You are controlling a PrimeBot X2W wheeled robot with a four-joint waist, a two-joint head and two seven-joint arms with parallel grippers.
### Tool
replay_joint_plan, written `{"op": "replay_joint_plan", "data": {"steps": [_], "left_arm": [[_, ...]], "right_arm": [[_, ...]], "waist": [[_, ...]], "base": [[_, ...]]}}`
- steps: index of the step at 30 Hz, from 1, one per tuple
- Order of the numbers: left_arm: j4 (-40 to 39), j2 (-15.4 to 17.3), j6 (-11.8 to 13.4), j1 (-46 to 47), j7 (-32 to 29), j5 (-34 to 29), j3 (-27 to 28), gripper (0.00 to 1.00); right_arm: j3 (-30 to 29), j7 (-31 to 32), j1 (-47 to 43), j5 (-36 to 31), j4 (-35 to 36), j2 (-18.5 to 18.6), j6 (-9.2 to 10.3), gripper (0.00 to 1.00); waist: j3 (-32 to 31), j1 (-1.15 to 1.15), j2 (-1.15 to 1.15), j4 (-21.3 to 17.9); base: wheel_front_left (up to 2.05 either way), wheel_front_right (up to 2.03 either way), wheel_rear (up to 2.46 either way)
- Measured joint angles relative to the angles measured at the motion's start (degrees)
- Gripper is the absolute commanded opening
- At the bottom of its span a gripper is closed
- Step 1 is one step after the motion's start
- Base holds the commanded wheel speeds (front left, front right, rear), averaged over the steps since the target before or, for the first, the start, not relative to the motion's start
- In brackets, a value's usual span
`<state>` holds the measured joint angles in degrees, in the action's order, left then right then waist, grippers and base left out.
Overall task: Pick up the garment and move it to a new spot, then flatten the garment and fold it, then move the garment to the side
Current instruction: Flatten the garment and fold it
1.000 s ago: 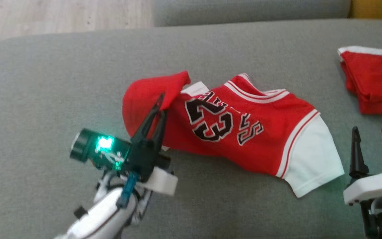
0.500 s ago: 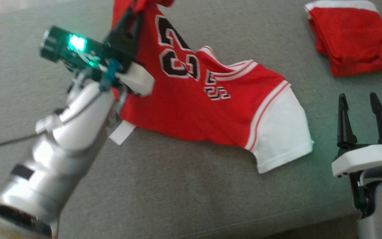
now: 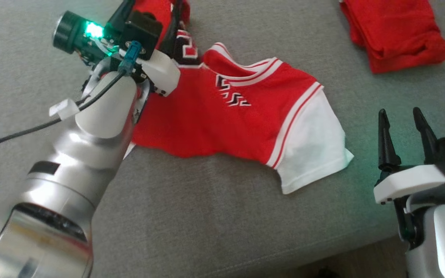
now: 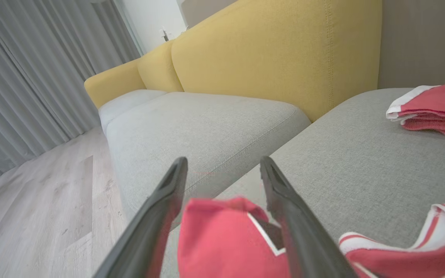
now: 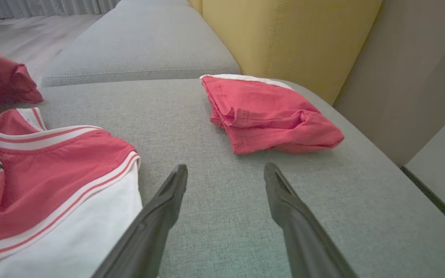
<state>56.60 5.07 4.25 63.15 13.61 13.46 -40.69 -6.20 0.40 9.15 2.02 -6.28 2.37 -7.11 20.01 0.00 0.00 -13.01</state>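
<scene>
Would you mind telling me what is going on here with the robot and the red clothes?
The robot is handling a red and white jersey on a grey sofa cushion. Its left gripper is at the jersey's far end, jaws apart, with a raised fold of red cloth between the fingers. The right gripper hovers open and empty beside the white sleeve. The jersey lies rumpled, not yet flattened. A folded red garment sits apart, further along the cushion.

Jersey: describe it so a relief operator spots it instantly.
On the grey sofa cushion, look at the middle. The jersey lies there rumpled; unlike the folded red garment to the right, it has a white sleeve, striped trim and black lettering.
</scene>
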Motion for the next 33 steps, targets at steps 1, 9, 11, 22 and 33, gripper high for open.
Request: {"op": "replay_joint_plan", "data": {"steps": [1,9,11,22,33], "left_arm": [[0.33,-0.22,-0.29,-0.02,0.36,0.36,0.0,1.0],[-2.87,-1.23,-1.3,-4.47,0.94,3.35,1.41,1.0],[-4.7,-1.53,-1.31,-8.59,1.02,4.1,1.88,1.0],[-5.89,-1.47,-1.24,-29.66,1.01,11.0,5.5,1.0],[-2.88,-1.83,-3.33,-27.99,0.56,15.82,8.51,1.0]], "right_arm": [[-0.05,-0.09,-0.01,0.01,-0.27,0.0,0.0,1.0],[-0.9,-0.66,-0.27,0.0,-1.6,0.0,0.0,1.0],[-1.38,-0.65,-0.8,0.0,-1.8,0.01,0.0,1.0],[-2.18,0.29,-6.44,0.0,-1.15,0.01,0.0,1.0],[-2.08,1.67,-6.35,-0.18,1.3,0.01,0.0,1.0]], "waist": [[-0.13,0.0,0.0,0.46],[-3.15,-0.01,0.0,4.39],[-4.57,-0.01,0.0,5.7],[-12.63,-0.02,0.0,12.05],[-9.55,0.0,0.0,9.79]], "base": [[0.0,0.0,0.0],[0.0,0.0,0.0],[0.0,0.0,0.0],[0.0,0.0,0.0],[0.0,0.0,0.0]]}}
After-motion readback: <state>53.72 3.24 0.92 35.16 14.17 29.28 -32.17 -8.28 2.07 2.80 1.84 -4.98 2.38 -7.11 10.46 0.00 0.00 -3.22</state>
